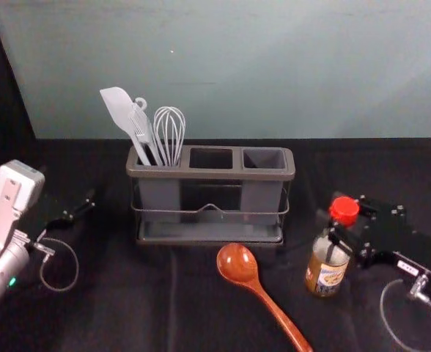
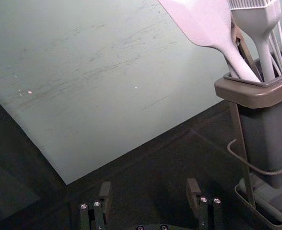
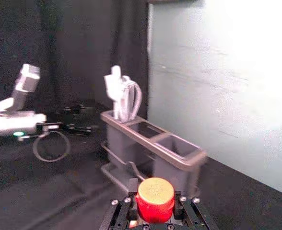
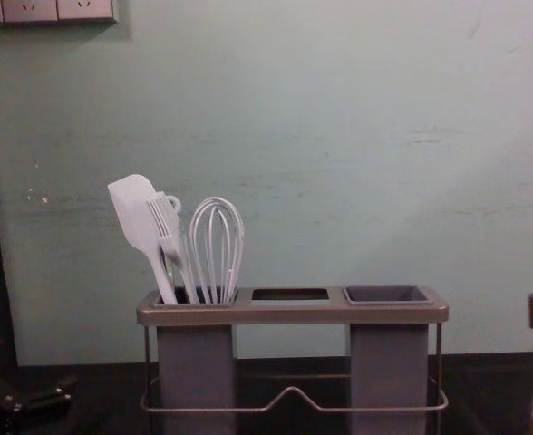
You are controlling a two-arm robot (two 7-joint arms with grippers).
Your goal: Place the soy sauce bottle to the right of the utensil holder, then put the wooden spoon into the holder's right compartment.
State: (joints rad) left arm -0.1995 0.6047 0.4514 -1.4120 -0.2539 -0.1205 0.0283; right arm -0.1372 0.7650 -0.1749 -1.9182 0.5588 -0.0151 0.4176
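In the head view my right gripper [image 1: 338, 233] is shut on the neck of the soy sauce bottle [image 1: 328, 265], upright in front and to the right of the utensil holder [image 1: 210, 233]. The bottle's red cap [image 3: 155, 197] sits between the fingers of my right gripper [image 3: 155, 211] in the right wrist view. The wooden spoon [image 1: 237, 264] lies in front of the holder, bowl toward it, handle running toward the front right. The holder's right compartment [image 4: 388, 362] has nothing in it. My left gripper [image 1: 83, 209] is parked at the left; in its wrist view the left gripper [image 2: 149, 194] stands open.
A white spatula [image 1: 120, 110], a brush and a whisk [image 1: 169, 132] stand in the holder's left compartment. The wall [image 4: 294, 118] rises behind the black-covered table [image 1: 127, 308]. The spoon's handle lies to the left of the bottle.
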